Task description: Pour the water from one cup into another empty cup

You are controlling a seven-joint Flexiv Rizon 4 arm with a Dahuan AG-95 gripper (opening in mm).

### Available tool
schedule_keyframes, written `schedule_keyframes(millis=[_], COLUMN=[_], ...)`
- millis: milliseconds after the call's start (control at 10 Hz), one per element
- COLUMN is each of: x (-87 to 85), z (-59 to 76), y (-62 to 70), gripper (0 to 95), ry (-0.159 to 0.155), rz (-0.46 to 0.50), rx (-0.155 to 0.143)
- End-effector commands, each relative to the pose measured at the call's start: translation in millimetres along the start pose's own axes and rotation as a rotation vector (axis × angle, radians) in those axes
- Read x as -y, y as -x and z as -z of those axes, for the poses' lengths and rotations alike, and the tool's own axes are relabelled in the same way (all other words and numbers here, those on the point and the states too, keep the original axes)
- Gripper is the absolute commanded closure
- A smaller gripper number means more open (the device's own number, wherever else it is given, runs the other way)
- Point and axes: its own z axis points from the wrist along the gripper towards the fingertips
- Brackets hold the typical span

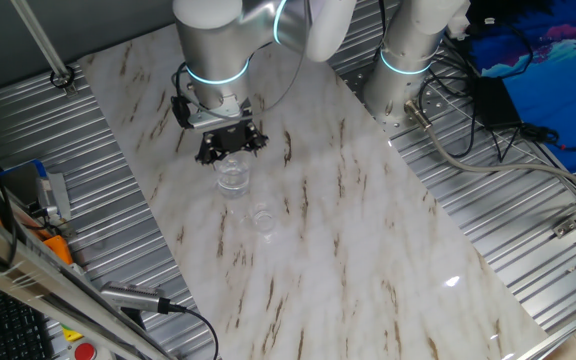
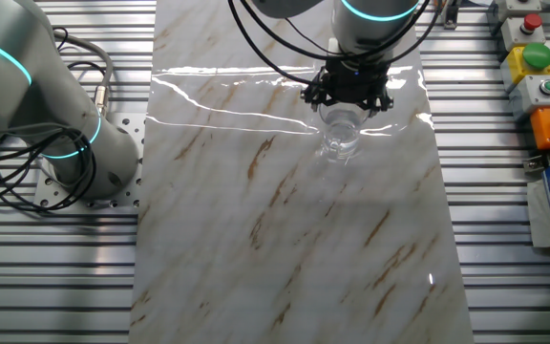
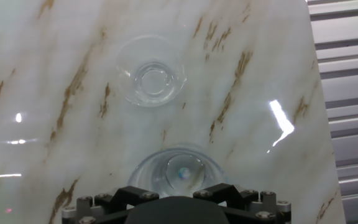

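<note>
jaws poised over the larger tumbler, their spread unclear

jaws of the gripper [image 1: 230, 143] sit directly above the larger tumbler [image 1: 232, 175], but whether they stand wide or closed i cannot tell: in the hand view only the black linkage of the gripper [image 3: 178, 205] shows at the bottom edge, and the fingertips themselves are hidden. nothing visibly rests between them, and the glass stands upright on the table rather than lifted.

taking the larger tumbler as the landmark, going largest to smallest:

the marble-patterned table [image 1: 368, 230] lies under it and spreads well beyond it on every side.

the robot arm [image 1: 213, 40] rises straight above it, its wrist ringed with a blue light.

the gripper [image 2: 348, 88] hangs just over its rim, the tumbler [image 2: 340, 134] showing partly beneath the black fingers' mount.

the tumbler [image 3: 178, 173] itself appears in the hand view right under the gripper, seen from above.

the smaller cup [image 1: 262, 218] stands upright near it, apart and not touching; in the hand view the smaller cup [image 3: 151, 79] lies beyond it, farther from the gripper.

the water cannot be made out in either glass.
</note>
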Motion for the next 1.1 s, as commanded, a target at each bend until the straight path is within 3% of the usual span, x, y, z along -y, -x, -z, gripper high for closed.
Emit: schedule_keyframes(millis=[100, 500, 600, 800, 900, 1000, 1100], x=[-0.1, 0.0, 0.0, 0.1, 0.4, 0.4, 0.4], z=[-1.1, -1.1, -1.1, -0.7, -0.3, -0.4, 0.2], y=[-0.1, -0.1, -0.1, -0.1, 0.1, 0.1, 0.2], gripper=[0.0, 0.0, 19.0, 19.0, 38.0, 76.0, 95.0], ry=[0.000, -0.001, -0.001, -0.006, -0.005, 0.002, 0.005], rz=[-0.006, 0.000, -0.002, -0.005, -0.010, -0.019, -0.024], rx=[0.001, 0.001, 0.000, -0.004, -0.011, -0.015, -0.015])
